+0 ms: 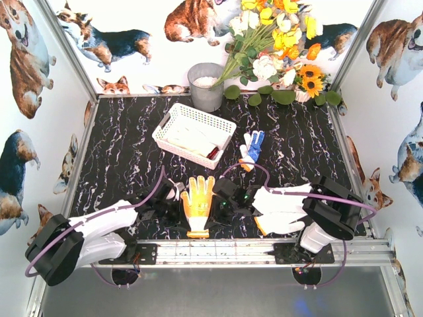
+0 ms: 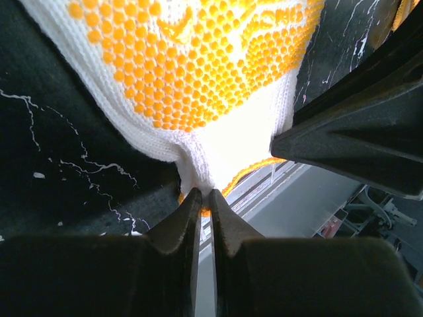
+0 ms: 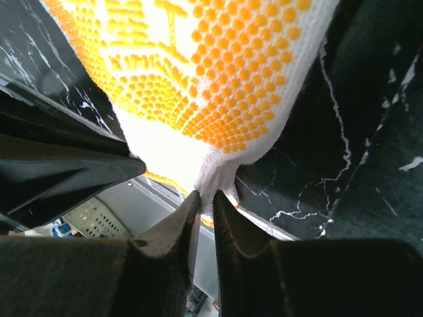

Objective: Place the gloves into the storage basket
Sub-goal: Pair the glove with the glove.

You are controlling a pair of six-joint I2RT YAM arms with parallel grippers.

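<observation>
At the counter's [image 1: 119,158] far edge a round grey bucket [image 1: 206,86] stands with a spray of flowers [image 1: 277,46] at its 3 o'clock. At the bucket's 6 o'clock sits the white storage basket [image 1: 206,115], holding pale gloves [image 1: 188,140], one of them red-cuffed. A white glove with a blue palm [image 1: 251,146] lies loose at the basket's 4 o'clock. The orange-dotted glove [image 1: 197,201] is near the counter's near edge, at the basket's 6 o'clock, its fingers pointing to 12. The left pincer [image 2: 205,197] is clamped on the glove's white knit edge from 9 o'clock, and the right pincer [image 3: 205,198] is pinched on the opposite edge from 3 o'clock, both near the cuff
</observation>
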